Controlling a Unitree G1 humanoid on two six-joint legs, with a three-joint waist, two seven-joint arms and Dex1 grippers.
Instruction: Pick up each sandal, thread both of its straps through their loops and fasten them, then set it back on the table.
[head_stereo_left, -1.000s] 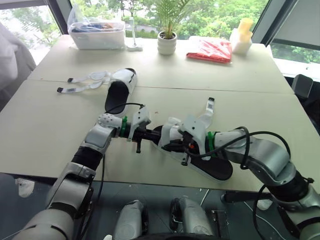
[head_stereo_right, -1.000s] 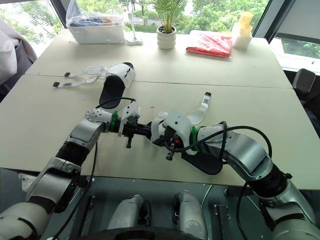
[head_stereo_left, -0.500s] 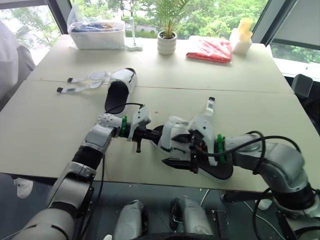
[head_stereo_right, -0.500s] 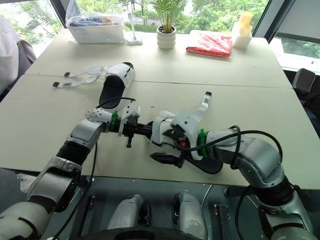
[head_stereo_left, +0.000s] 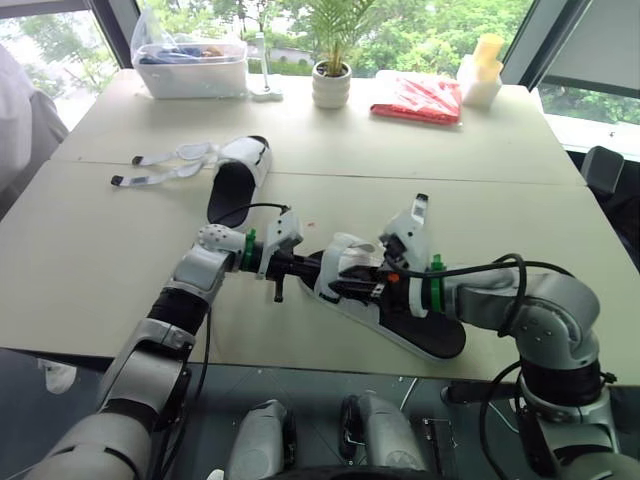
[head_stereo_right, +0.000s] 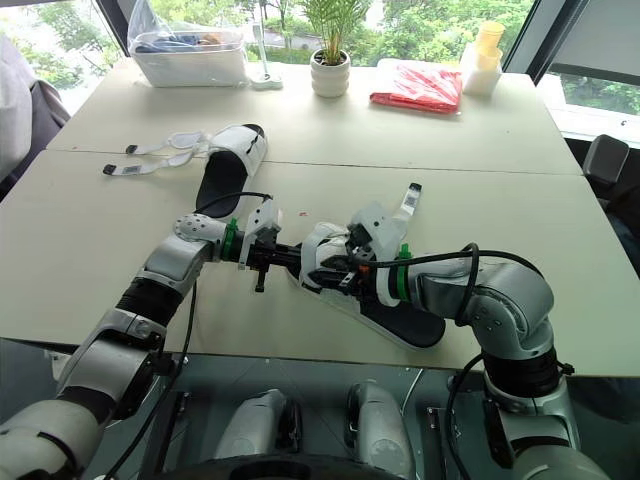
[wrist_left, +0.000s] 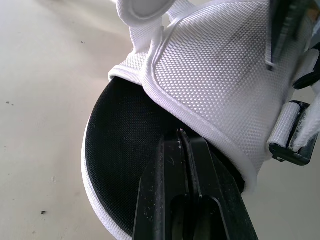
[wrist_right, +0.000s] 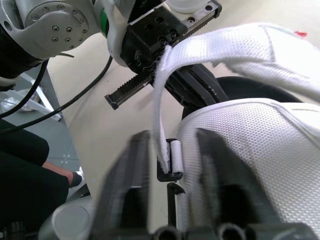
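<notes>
The near sandal (head_stereo_left: 425, 338), black sole and white mesh upper (wrist_left: 220, 65), lies at the table's front centre. My left gripper (head_stereo_left: 303, 268) is shut, its tips (wrist_left: 181, 134) lying on the black footbed at the toe, just under the upper. My right gripper (head_stereo_left: 352, 288) is open against the upper's side. Its fingers stand either side of the black loop (wrist_right: 172, 160), where a white strap (wrist_right: 162, 100) enters. The other strap (head_stereo_left: 419, 213) sticks up loose. The second sandal (head_stereo_left: 236, 178) lies further back on the left, its straps (head_stereo_left: 160, 166) spread out unfastened.
Along the far edge stand a clear plastic bin (head_stereo_left: 192, 68), a potted plant (head_stereo_left: 332, 85), a red packet (head_stereo_left: 418, 100) and a yellow-and-white item (head_stereo_left: 482, 70). A person's sleeve (head_stereo_left: 18, 110) shows at the left edge. The near sandal's heel is close to the table's front edge (head_stereo_left: 300, 358).
My right gripper dipped towards the table's front edge, then came back up against the sandal's upper at the loop. The left gripper and the sandal stayed put.
</notes>
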